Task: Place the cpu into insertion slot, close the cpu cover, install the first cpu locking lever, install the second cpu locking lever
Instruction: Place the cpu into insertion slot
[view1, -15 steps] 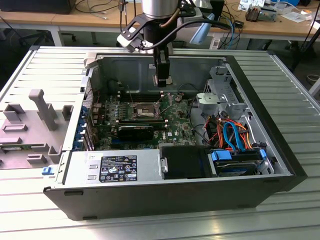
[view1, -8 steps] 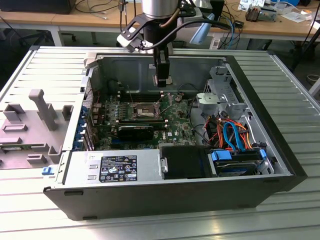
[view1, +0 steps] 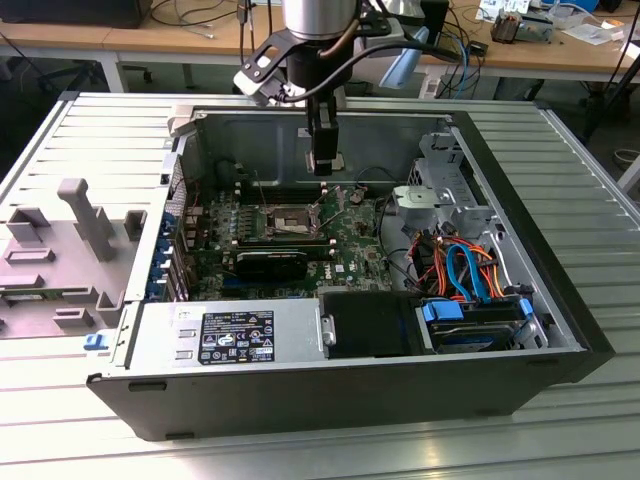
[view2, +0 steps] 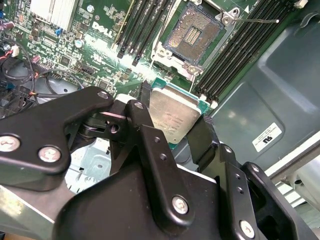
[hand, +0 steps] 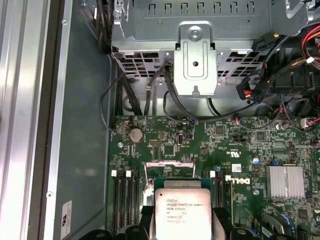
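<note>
Black jointed metal pincer (view2: 174, 112) links fill the near foreground, clamped on the cpu (hand: 182, 212), a small flat square chip with a dull silver-grey lid, pinched by opposite edges. I judge it light, rigid and delicate underneath, so the edges are the place to grip. Below the pincer, apart from the chip, the dark square silver-rimmed insertion slot (view2: 192, 35) lies uncovered.

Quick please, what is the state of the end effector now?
End effector: closed on the cpu, held clear of the empty slot.
</note>
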